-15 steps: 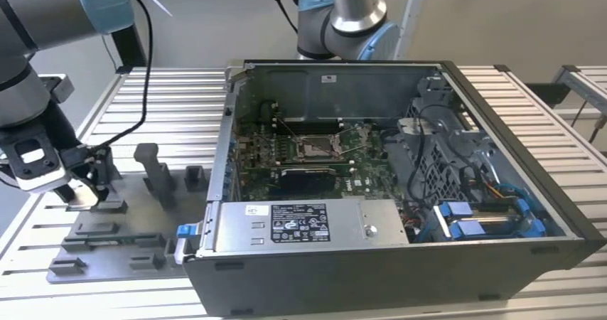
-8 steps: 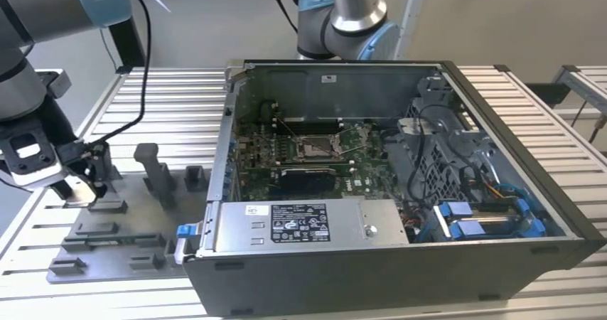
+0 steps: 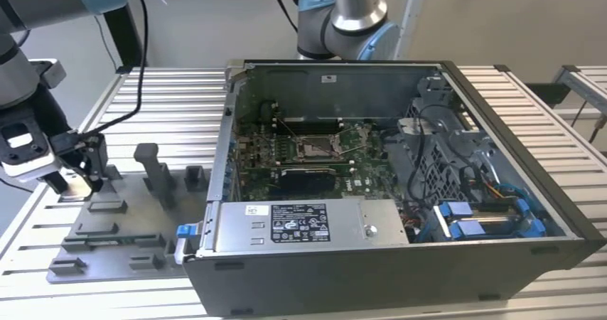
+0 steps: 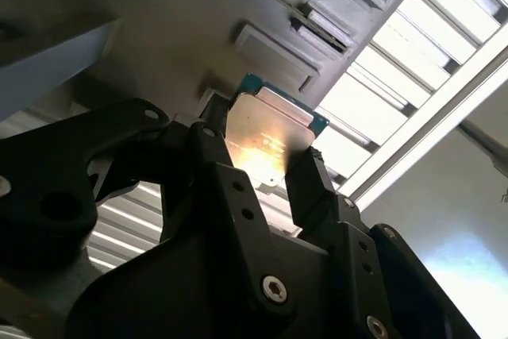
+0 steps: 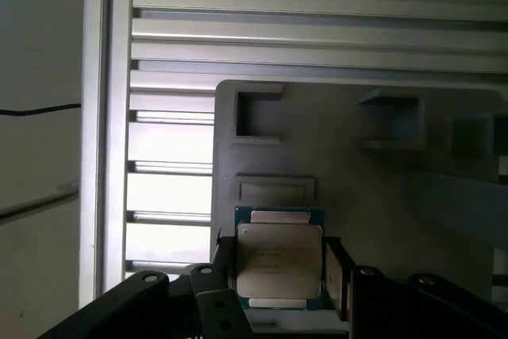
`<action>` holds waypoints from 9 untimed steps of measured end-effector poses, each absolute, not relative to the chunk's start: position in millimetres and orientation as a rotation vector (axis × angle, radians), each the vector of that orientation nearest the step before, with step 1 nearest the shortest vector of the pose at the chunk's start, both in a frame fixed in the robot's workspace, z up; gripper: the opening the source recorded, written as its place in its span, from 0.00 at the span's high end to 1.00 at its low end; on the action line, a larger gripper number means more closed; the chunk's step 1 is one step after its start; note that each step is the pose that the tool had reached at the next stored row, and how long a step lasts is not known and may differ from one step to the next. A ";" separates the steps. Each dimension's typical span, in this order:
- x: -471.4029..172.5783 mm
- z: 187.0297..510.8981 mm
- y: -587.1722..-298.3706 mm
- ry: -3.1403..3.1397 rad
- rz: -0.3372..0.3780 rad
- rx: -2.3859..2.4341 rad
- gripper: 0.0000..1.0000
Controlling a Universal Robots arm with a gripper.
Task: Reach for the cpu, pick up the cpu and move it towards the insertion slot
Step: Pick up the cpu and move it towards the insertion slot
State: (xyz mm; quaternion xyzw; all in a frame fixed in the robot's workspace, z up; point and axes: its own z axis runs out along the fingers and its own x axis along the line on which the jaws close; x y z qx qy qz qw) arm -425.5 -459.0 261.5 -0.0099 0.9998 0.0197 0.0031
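The end effector (image 3: 78, 181) sits low at the exterior view's left, over the grey fixture plate (image 3: 124, 242) on the slatted tabletop (image 3: 161, 99). It is pinching the cpu (image 5: 279, 258) by two opposite edges. In both wrist views the silvery lid shows between the black fingers (image 4: 305, 188), with the chip's thin teal rim poking past their tips. From where I stand I cannot tell whether the chip has come clear of the plate or rests on it.

The insertion slot (image 3: 318, 146) is well apart from all this, deep inside the open computer case (image 3: 399, 71), a shiny frame in the middle of the green board.

What worries me is the grip. The fingers catch only the chip's edges, so a jolt or a quick swing could let it tilt or slide out. The upright fixture blocks (image 3: 152, 167) stand between the end effector and the case, and the case's near wall rises beyond them, so a low path could clip either one. A chip arriving crooked at the slot could also damage the socket's contacts.
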 end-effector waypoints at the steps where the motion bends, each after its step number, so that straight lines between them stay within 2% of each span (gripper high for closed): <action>1: -425.5 264.5 -459.0 3.135 0.062 -0.031 1.00; 9: -425.6 279.8 -459.0 3.135 0.062 -0.031 1.00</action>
